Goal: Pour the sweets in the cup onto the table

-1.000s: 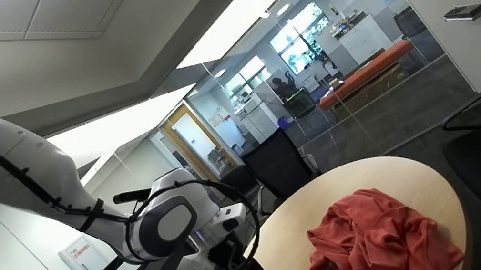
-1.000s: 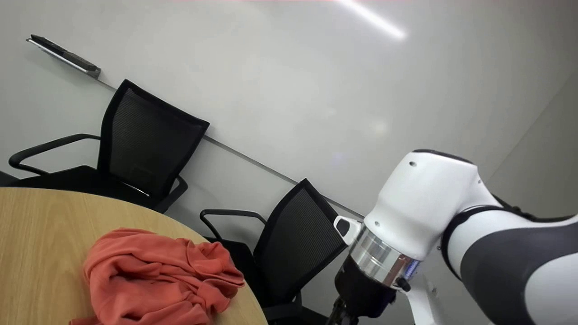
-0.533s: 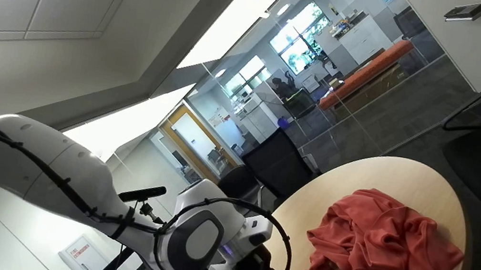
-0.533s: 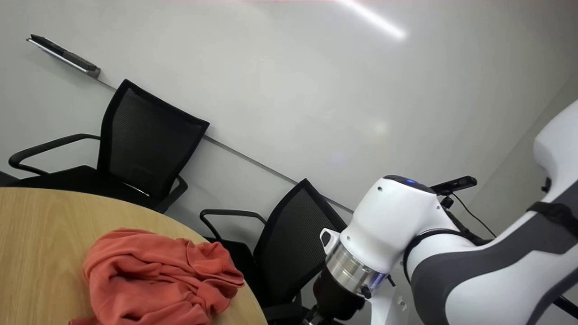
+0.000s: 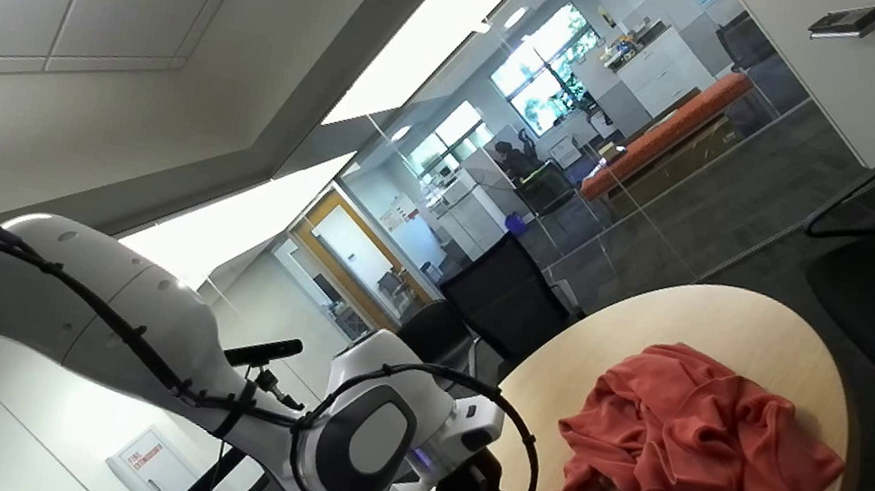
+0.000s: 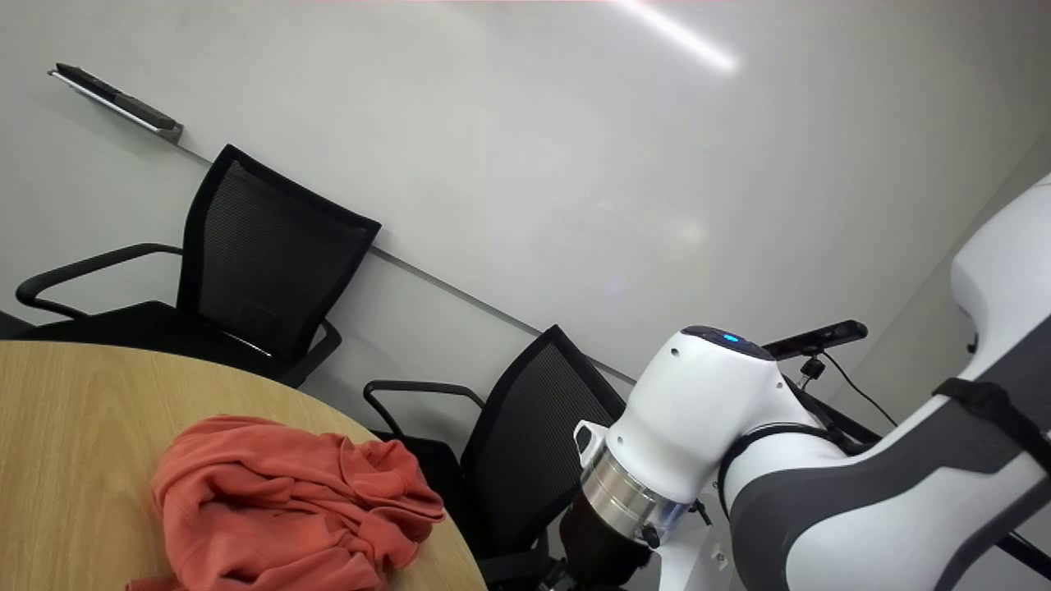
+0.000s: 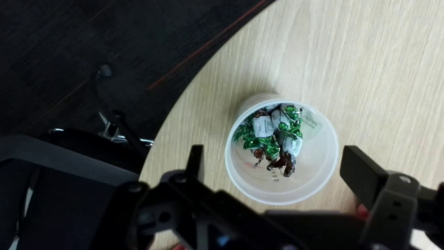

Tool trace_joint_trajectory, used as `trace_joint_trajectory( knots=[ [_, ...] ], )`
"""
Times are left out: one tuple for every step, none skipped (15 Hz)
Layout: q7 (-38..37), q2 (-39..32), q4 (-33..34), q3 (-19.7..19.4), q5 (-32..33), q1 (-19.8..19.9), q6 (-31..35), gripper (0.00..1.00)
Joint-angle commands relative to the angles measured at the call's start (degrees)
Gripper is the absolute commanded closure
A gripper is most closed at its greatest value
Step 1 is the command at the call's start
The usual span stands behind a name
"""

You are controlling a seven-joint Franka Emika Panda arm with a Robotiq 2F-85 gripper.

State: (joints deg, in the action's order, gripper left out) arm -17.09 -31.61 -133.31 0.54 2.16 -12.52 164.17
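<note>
Empty gripper [image 7: 273, 159] brought to the cup [image 7: 315, 166], sweets [image 7: 266, 139] still inside

Over the last second the gripper has moved in on the cup; its jaws stand wide, one to each side of it in the wrist view, holding nothing. The approach looks nearly done, so a grasp probably comes next; pouring is not begun. The cup stands upright on the table [image 7: 381, 69], near its edge. Farther off, in both exterior views, a red cloth [image 5: 701, 437] lies crumpled, unmoved.

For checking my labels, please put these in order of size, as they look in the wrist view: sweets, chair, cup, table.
1. Table
2. Chair and cup: unsure, the former being cut off
3. Sweets, taken together
</note>
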Motion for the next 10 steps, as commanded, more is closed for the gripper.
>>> trace_joint_trajectory(
  knots=[
    [-0.19,-1.27,1.35,-1.60,-0.98,-1.11,0.13,0.00],
    [-0.19,-1.81,1.79,-1.79,-1.13,-0.86,0.29,0.00],
    [-0.17,-2.27,2.16,-1.93,-1.29,-0.66,0.49,0.00],
    [0.28,-2.80,2.71,-1.68,-1.67,-0.04,0.17,0.00],
    [0.89,-3.43,3.30,-1.14,-2.18,0.77,0.13,0.00],
    [1.03,-4.25,4.09,-0.98,-2.54,1.09,0.11,0.00],
    [1.16,-5.04,4.75,-0.83,-2.91,1.32,0.06,0.00],
    [1.10,-5.99,5.47,-0.94,-3.09,1.33,0.29,0.00],
    [1.21,-7.00,6.25,-0.88,-3.25,1.52,0.44,0.00],
    [1.41,-7.89,6.95,-0.78,-3.38,1.72,0.26,0.00]
  ],
)
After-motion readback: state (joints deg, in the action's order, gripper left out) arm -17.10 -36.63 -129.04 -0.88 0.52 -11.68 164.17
